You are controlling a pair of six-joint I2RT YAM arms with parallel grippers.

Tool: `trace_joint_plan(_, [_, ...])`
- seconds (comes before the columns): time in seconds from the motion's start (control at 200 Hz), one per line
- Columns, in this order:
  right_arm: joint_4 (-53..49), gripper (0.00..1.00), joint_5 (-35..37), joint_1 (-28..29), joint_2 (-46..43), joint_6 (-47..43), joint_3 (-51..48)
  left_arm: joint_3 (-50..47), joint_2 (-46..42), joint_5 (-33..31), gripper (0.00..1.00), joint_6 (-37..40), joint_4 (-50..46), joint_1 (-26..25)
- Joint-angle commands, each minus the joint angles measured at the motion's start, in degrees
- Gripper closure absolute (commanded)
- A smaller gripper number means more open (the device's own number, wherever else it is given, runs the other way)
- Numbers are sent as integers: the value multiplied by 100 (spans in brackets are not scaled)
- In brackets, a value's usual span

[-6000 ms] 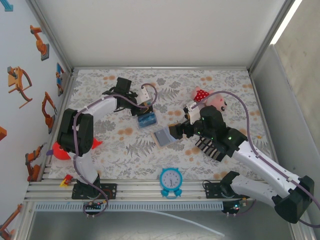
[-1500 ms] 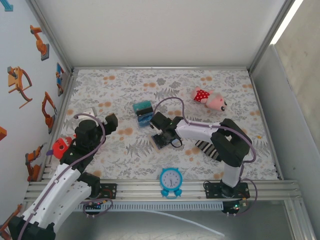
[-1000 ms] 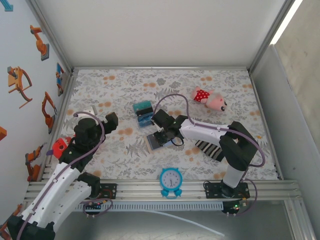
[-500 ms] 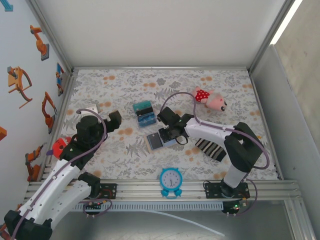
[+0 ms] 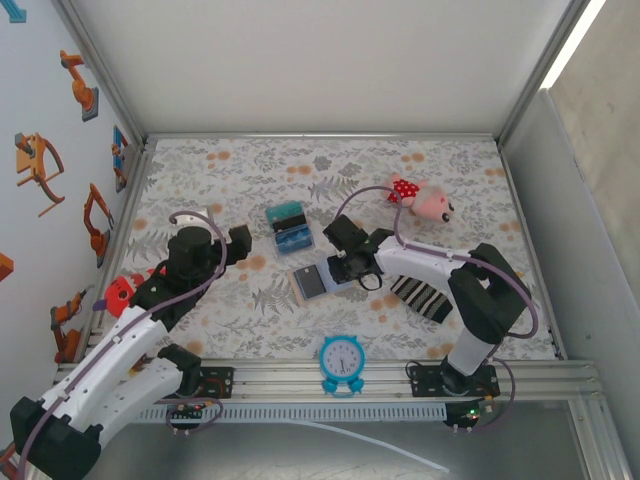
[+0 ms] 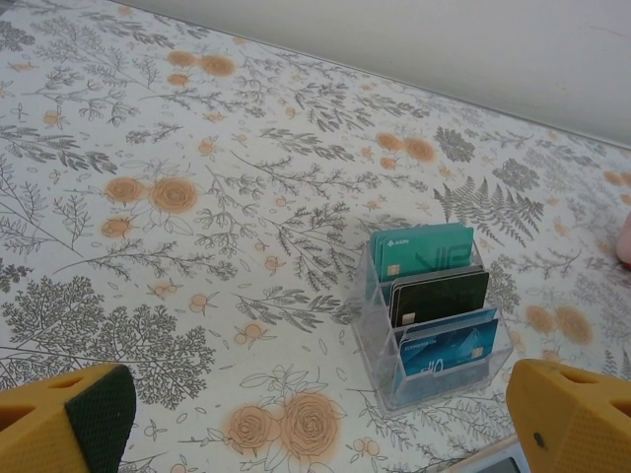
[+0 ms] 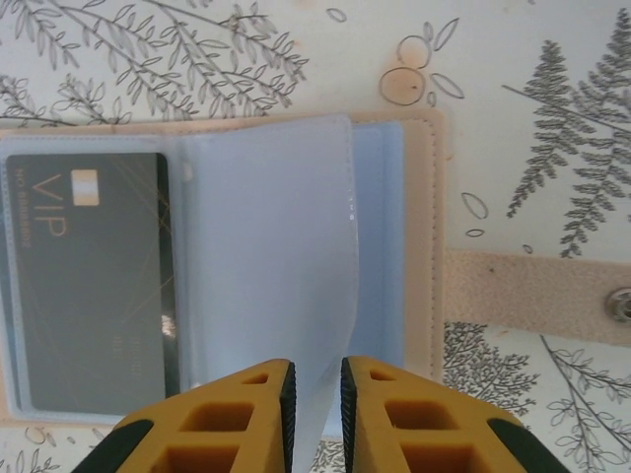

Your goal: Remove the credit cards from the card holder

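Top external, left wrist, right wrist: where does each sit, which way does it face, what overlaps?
Top external: above and behind the bases, looking down on the floral table; left arm and right arm both show.
Left wrist: raised, looking across the table at the clear card rack; jaws wide apart at the bottom corners.
Right wrist: straight down on the open card holder; jaws nearly together at the bottom edge.
Shared: top external also sees the card rack and card holder.

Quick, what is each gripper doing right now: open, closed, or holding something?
Left gripper: open wide, holding nothing.
Right gripper: jaws almost closed, not yet pinching a clear sleeve of the card holder.
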Motion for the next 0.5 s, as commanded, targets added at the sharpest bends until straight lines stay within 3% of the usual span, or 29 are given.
trace_joint_plan(0.0, [-222, 80, 332, -120, -40, 219, -120, 141, 79, -68, 3, 127, -17, -70])
trace_joint_plan(0.255, [-322, 79, 399, -310, -190, 356, -240, 49, 363, -286, 3, 181, -62, -340])
trace_joint_plan(0.496, [-358, 77, 393, -308, -600, 504, -220, -37, 1052, -922, 3, 106, -104, -1084])
